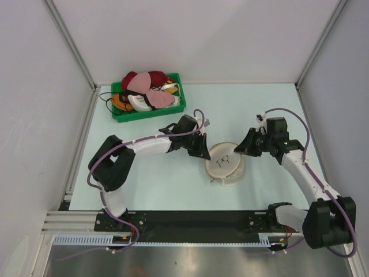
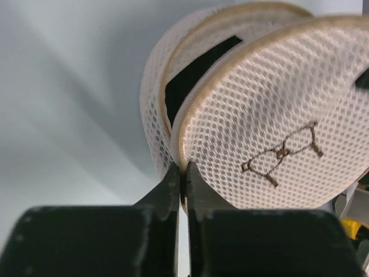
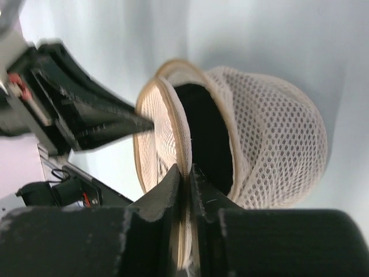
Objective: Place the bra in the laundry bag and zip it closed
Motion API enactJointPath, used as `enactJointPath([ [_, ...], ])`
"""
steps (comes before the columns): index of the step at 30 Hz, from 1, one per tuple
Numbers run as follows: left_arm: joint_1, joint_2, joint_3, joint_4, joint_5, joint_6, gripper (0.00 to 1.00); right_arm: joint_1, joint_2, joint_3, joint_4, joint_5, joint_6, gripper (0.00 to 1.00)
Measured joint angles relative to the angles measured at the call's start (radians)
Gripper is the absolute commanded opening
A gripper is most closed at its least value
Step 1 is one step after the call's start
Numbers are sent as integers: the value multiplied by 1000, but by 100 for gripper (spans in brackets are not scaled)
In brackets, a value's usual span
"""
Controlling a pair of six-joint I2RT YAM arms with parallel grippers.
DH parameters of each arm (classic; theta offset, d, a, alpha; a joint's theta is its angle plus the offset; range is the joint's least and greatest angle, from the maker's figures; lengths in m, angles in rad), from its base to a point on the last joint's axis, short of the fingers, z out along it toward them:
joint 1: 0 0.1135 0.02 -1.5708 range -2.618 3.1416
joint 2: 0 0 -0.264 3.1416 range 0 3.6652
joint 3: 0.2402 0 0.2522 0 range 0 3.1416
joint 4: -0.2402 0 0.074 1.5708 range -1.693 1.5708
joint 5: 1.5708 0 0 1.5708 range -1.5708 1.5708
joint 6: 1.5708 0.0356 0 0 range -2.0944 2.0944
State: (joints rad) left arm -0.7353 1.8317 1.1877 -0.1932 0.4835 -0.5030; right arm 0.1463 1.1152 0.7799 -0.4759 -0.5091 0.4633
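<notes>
The laundry bag [image 1: 226, 166] lies mid-surface [image 1: 161, 190], the black bra [image 3: 204, 133] inside it and showing through the gap under the lid [image 2: 277, 127]. The left fingers [image 2: 174, 183] are clenched on the lid's rim at the bag's 9 o'clock, and the right fingers [image 3: 173, 182] pinch it at 2 o'clock. To zip well, one side should probably anchor the seam taut while the other draws round the rim, with fabric clear of the teeth.
</notes>
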Motion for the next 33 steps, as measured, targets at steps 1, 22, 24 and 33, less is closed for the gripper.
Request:
enactJointPath([
  [1,-4,-8,-18,11,3,-22,0,0,21,16,-3,5,-5,35],
  [22,-73,-177,-167,212,-61,-426,0,-4,-575,-163,-330,136,324,88],
  [24,-73,-177,-186,234,-63,-449,0,3,-640,-285,-296,84,418,87],
  [33,-73,-186,-245,296,-63,-496,0,36,-706,-517,-125,6,676,53],
])
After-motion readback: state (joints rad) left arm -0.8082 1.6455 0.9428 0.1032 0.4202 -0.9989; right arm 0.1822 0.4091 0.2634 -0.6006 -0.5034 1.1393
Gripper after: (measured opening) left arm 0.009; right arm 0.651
